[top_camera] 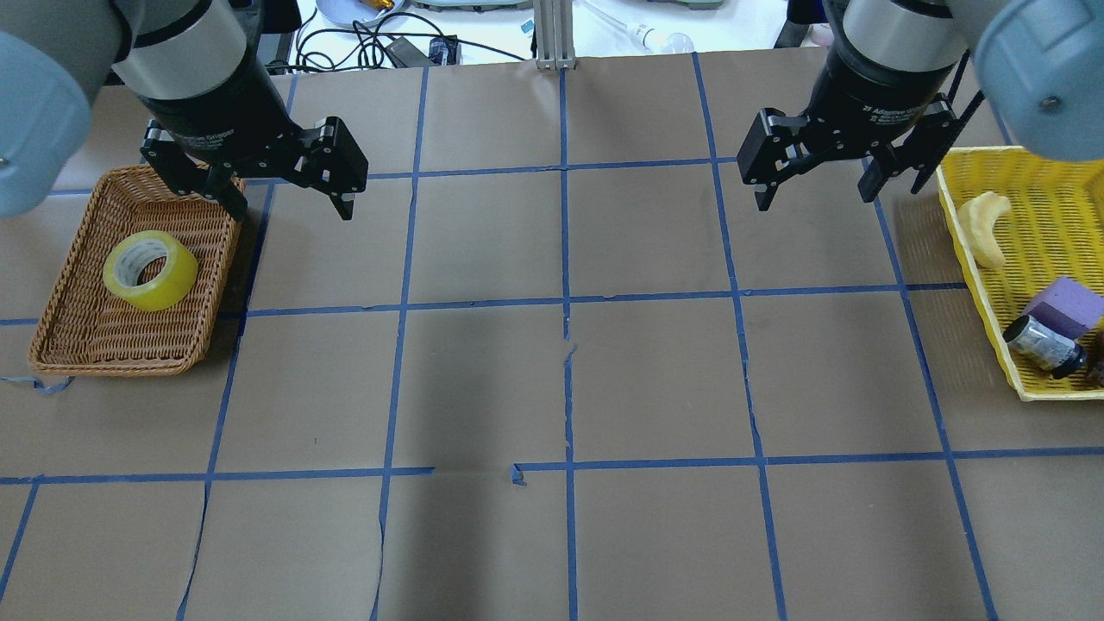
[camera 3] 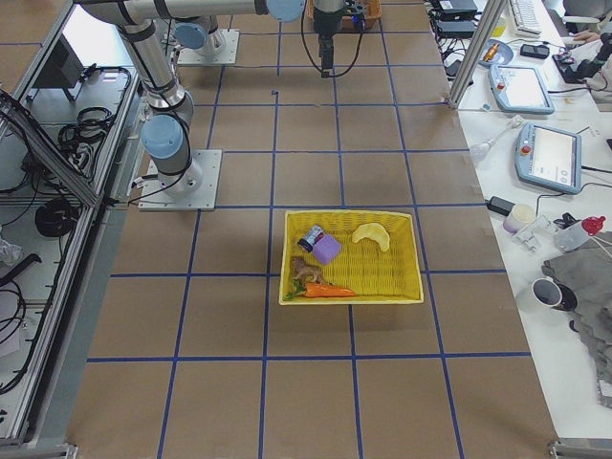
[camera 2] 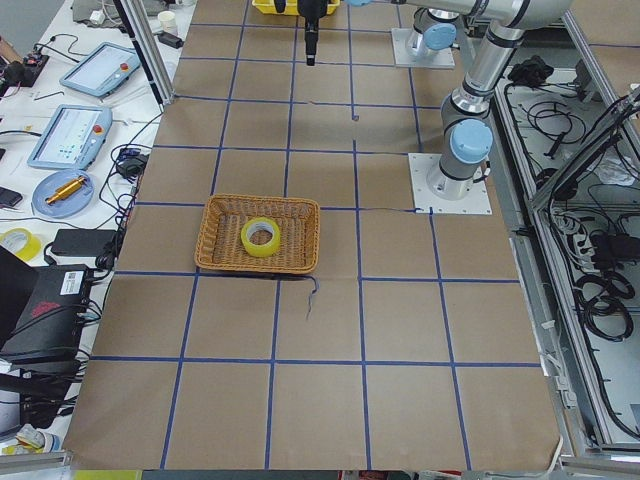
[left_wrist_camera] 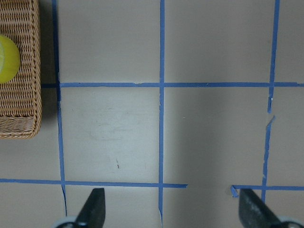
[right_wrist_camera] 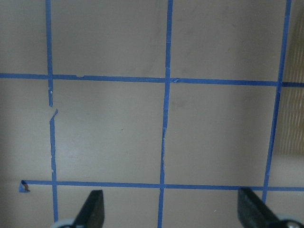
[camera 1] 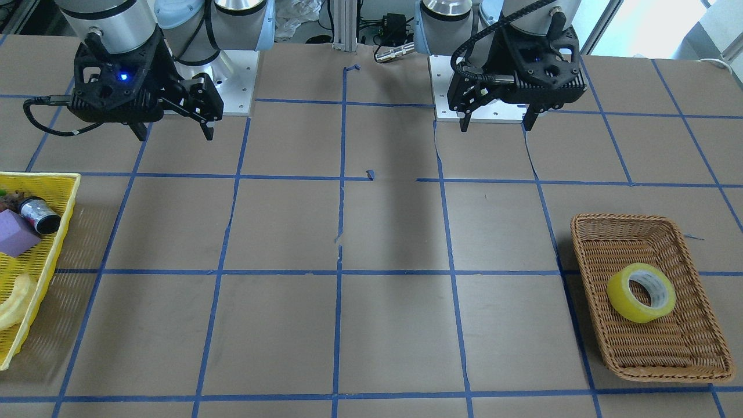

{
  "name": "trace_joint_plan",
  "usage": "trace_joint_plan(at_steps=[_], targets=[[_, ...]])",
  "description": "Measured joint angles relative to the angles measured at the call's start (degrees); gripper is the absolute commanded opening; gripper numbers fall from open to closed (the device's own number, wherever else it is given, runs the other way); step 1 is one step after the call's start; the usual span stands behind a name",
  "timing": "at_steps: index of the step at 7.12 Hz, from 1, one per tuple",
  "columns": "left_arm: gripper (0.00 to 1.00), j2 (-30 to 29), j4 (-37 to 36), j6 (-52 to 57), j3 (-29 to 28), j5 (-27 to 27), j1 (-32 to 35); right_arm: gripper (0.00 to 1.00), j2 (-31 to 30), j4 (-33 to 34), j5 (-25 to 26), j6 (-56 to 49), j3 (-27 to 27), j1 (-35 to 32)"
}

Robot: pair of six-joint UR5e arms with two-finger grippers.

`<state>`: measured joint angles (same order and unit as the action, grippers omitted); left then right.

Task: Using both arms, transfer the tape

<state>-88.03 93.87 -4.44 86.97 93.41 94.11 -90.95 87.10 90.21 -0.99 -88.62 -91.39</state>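
The tape (top_camera: 168, 289), a translucent yellow roll, lies in a brown wicker basket (top_camera: 121, 366) on my left side; it also shows in the front view (camera 1: 624, 303), the left side view (camera 2: 262, 249) and at the edge of the left wrist view (left_wrist_camera: 7, 59). My left gripper (top_camera: 291, 211) hangs open and empty above the table, beside the basket's far corner, apart from the tape. In the front view the left gripper (camera 1: 496, 123) is on the right. My right gripper (top_camera: 815, 198) is open and empty, next to the yellow basket; it also shows in the front view (camera 1: 174, 136).
A yellow plastic basket (top_camera: 975, 259) on my right holds a pale banana shape (top_camera: 987, 226), a purple block (top_camera: 1065, 304), a small dark cylinder (top_camera: 1044, 345) and other toys. Brown paper with blue tape grid lines covers the table. Cables and devices lie beyond the far edge.
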Motion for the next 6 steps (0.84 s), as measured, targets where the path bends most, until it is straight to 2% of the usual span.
trace_joint_plan(at_steps=[3, 6], targets=[[1.00, -0.3, 0.0, 1.9, -0.4, -2.8, -0.4, 1.00, 0.0, 0.0, 0.1, 0.1, -0.1, 0.0], [1.00, -0.1, 0.3, 2.3, -0.6, -2.7, -0.4, 1.00, 0.0, 0.1, -0.1, 0.0, 0.0, 0.0]])
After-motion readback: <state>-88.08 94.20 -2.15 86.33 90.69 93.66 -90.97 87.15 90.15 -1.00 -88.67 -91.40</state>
